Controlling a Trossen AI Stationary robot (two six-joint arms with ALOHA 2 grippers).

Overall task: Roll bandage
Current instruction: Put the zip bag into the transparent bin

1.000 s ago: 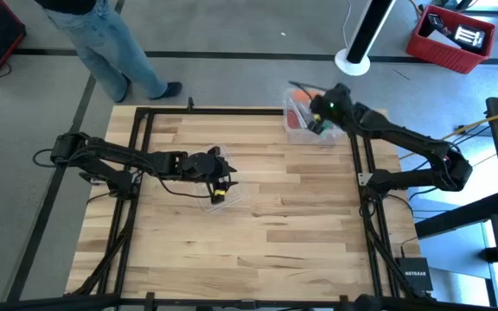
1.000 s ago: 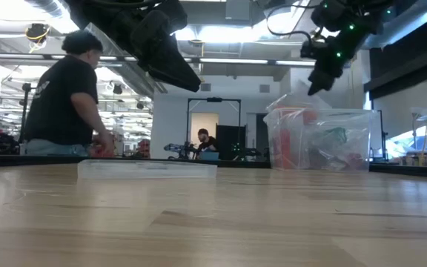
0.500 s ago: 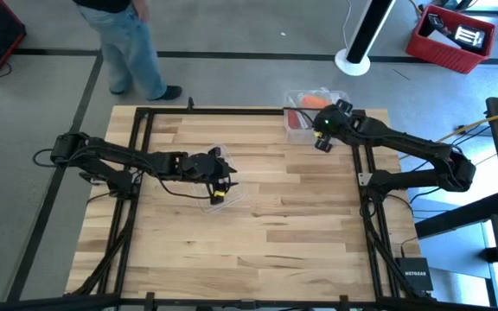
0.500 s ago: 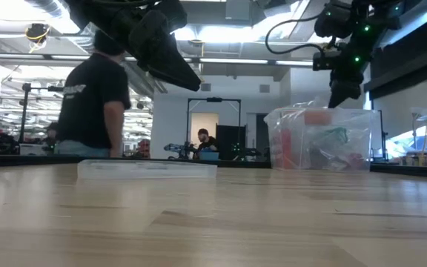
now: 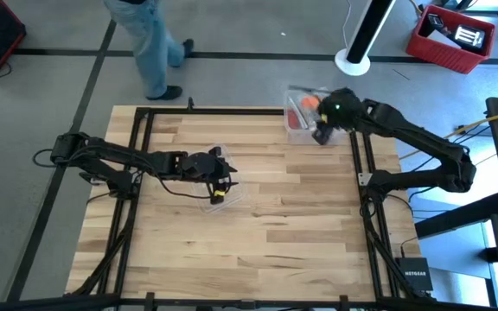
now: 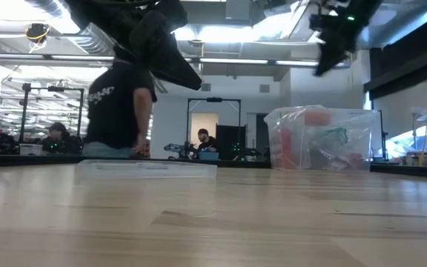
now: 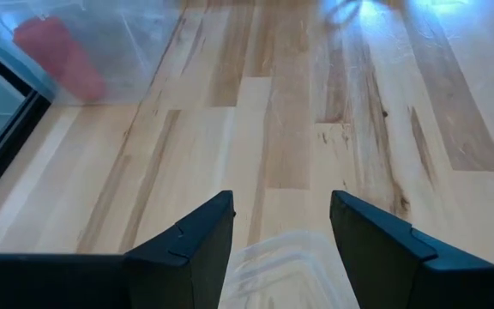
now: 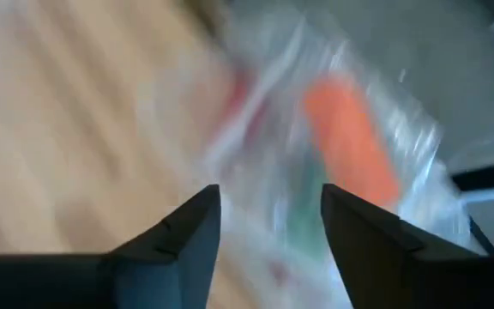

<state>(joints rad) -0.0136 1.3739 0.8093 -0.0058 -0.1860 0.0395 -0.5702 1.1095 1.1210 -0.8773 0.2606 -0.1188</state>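
The orange bandage [image 5: 309, 102] lies rolled inside a clear plastic box [image 5: 303, 117] at the table's far right; it also shows in the right wrist view [image 8: 350, 142]. My right gripper [image 5: 322, 131] hovers open above the box's near side, with nothing between its fingers [image 8: 268, 249]. My left gripper [image 5: 219, 177] hangs open over mid-table, well above a clear plastic lid [image 7: 286, 266] that lies flat on the wood.
The box [image 6: 321, 141] also holds red and green items. The lid [image 6: 147, 169] lies left of the box. Black frame rails [image 5: 141, 155] run along the table's left and right sides. A person [image 5: 150, 47] walks past the far edge. Bare wood fills the table's near half.
My right gripper has dipped beside the box, shifting a little toward the near edge, then risen again above the box. The person beyond the far edge has walked toward the right.
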